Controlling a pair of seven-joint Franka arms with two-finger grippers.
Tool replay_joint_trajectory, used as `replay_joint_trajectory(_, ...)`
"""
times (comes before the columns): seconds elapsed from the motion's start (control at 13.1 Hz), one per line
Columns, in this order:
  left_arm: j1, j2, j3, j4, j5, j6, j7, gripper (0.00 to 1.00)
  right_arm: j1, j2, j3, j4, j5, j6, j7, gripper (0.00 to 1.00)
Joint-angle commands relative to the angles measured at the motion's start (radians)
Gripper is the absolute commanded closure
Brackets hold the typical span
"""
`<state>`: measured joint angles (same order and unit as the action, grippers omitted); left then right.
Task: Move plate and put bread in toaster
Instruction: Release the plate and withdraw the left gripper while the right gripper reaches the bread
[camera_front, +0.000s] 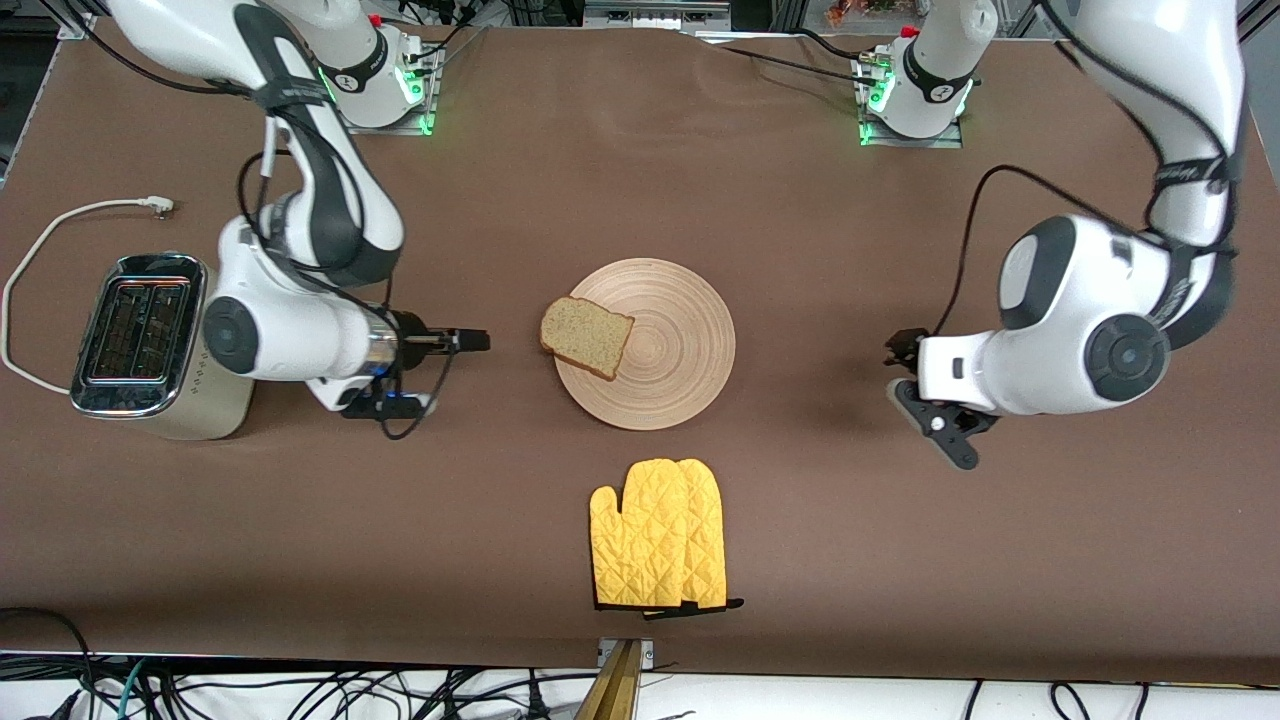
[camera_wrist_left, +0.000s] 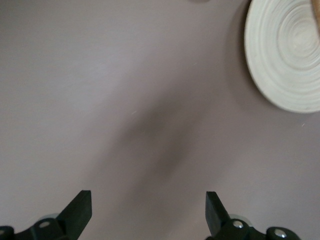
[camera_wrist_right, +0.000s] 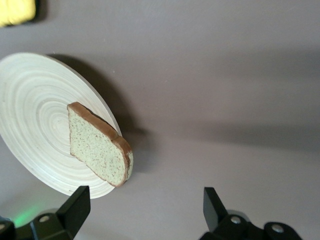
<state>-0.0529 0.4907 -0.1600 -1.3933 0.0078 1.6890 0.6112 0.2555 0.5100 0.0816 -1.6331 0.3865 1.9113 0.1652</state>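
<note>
The pale wooden plate (camera_front: 680, 340) lies in the middle of the table. The bread (camera_front: 587, 337) slice rests on the plate's edge toward the right arm's end, overhanging the rim a little. The cream toaster (camera_front: 145, 345) stands at the right arm's end, slots up. My right gripper (camera_front: 478, 341) is open and empty, high between toaster and plate, pointing at the bread. The right wrist view shows the bread (camera_wrist_right: 97, 147) and plate (camera_wrist_right: 35, 115) ahead of that gripper (camera_wrist_right: 145, 205). My left gripper (camera_front: 896, 368) is open and empty, beside the plate toward the left arm's end. The left wrist view shows that gripper (camera_wrist_left: 148, 207) over bare table, with the plate (camera_wrist_left: 287, 55) ahead.
A yellow quilted oven mitt (camera_front: 660, 548) lies nearer to the front camera than the plate; it also shows in the right wrist view (camera_wrist_right: 15, 11). The toaster's white cord (camera_front: 60, 225) loops on the brown table (camera_front: 900, 560) beside the toaster.
</note>
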Motion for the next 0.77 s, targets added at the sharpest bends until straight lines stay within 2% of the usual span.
replay_joint_trajectory(0.0,-0.014,-0.071,0.031,0.115,0.084,-0.155,-0.013,0.0,0.033,0.03,-0.006,-0.054,0.064,0.072,0.005,0.0)
replay_joint_trajectory(0.08,-0.068,-0.148,0.112,0.076,0.089,-0.153,-0.049,0.0,0.051,0.039,-0.006,-0.066,0.068,0.09,0.005,0.0)
replay_joint_trajectory(0.15,-0.083,-0.241,0.144,-0.022,0.074,-0.147,-0.148,0.0,0.073,0.053,-0.006,-0.071,0.071,0.107,0.007,0.0)
replay_joint_trajectory(0.23,-0.079,-0.344,0.152,-0.135,0.051,-0.103,-0.3,0.0,0.089,0.071,-0.006,-0.073,0.095,0.123,0.007,0.0)
replay_joint_trajectory(0.38,-0.001,-0.49,0.149,-0.301,0.019,-0.023,-0.378,0.0,0.116,0.081,-0.006,-0.118,0.161,0.194,0.005,0.0)
replay_joint_trajectory(0.69,0.004,-0.5,0.145,-0.271,0.015,-0.012,-0.377,0.0,0.13,0.079,-0.002,-0.175,0.236,0.236,-0.003,0.0)
